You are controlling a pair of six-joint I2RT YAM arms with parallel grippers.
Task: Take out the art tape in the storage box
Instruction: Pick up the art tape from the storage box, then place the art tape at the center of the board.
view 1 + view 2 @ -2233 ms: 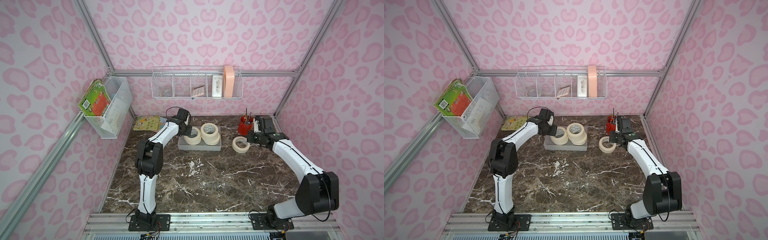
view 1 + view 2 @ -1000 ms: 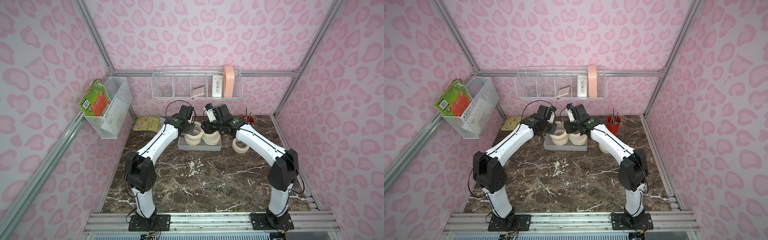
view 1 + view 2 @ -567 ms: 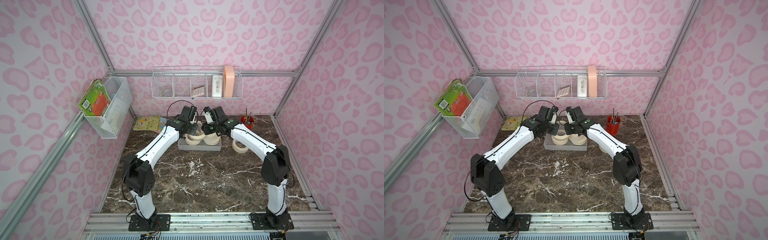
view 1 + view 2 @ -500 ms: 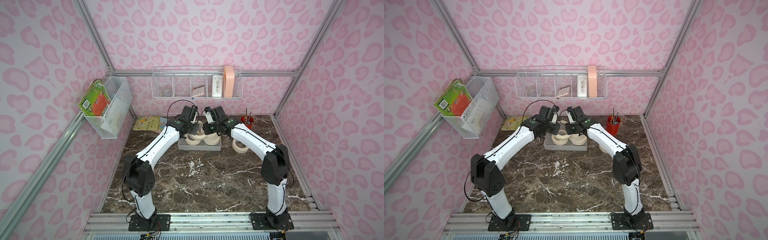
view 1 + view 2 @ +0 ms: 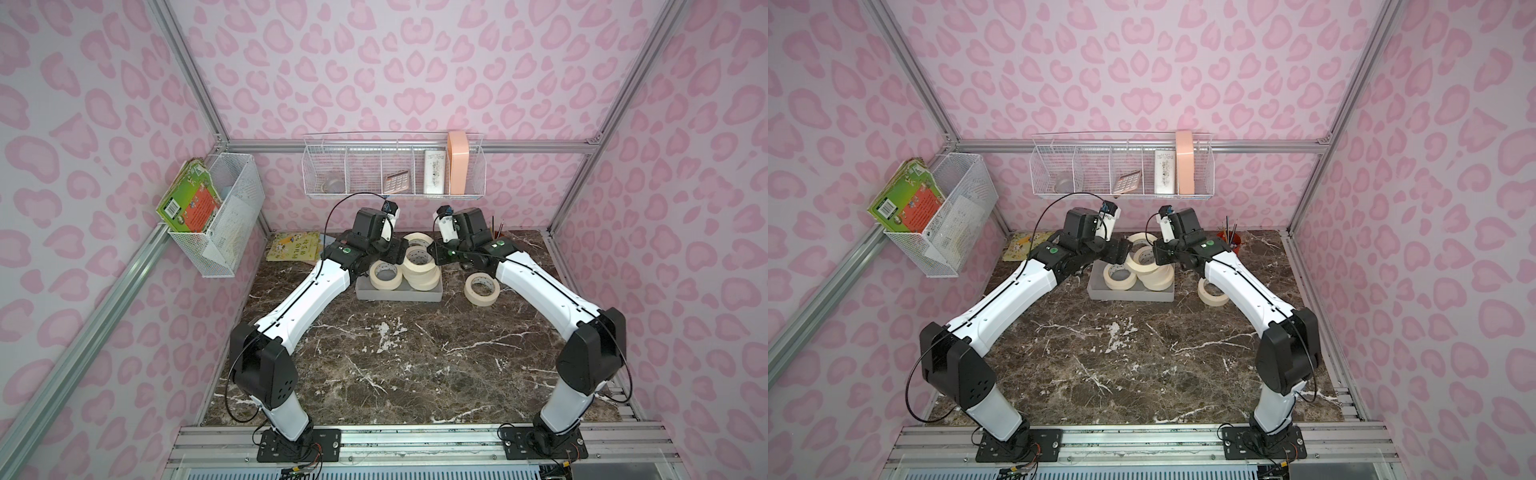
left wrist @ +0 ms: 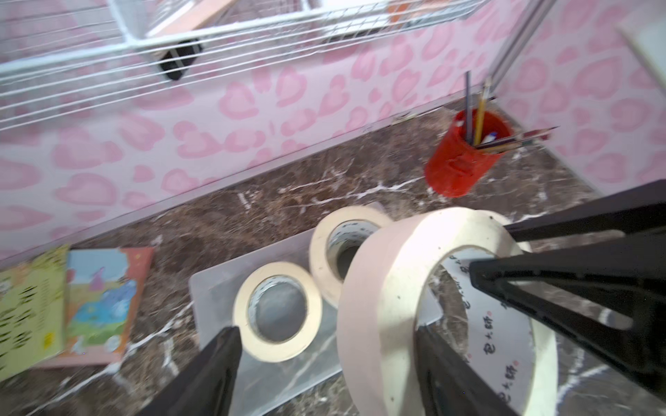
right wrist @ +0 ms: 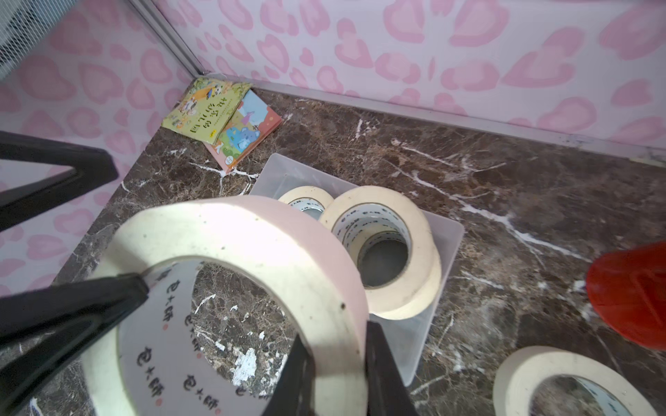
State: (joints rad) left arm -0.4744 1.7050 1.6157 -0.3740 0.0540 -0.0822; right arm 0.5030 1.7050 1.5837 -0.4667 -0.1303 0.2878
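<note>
One held roll (image 7: 252,230), one loose roll (image 5: 482,301) on table (image 5: 374,353).

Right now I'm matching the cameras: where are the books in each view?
In a top view: books, rear corner, left arm's side.
In a top view: books, same corner.
Left wrist: books beside the box.
Right wrist: books beyond the box.
Shared landmark: box.
</note>
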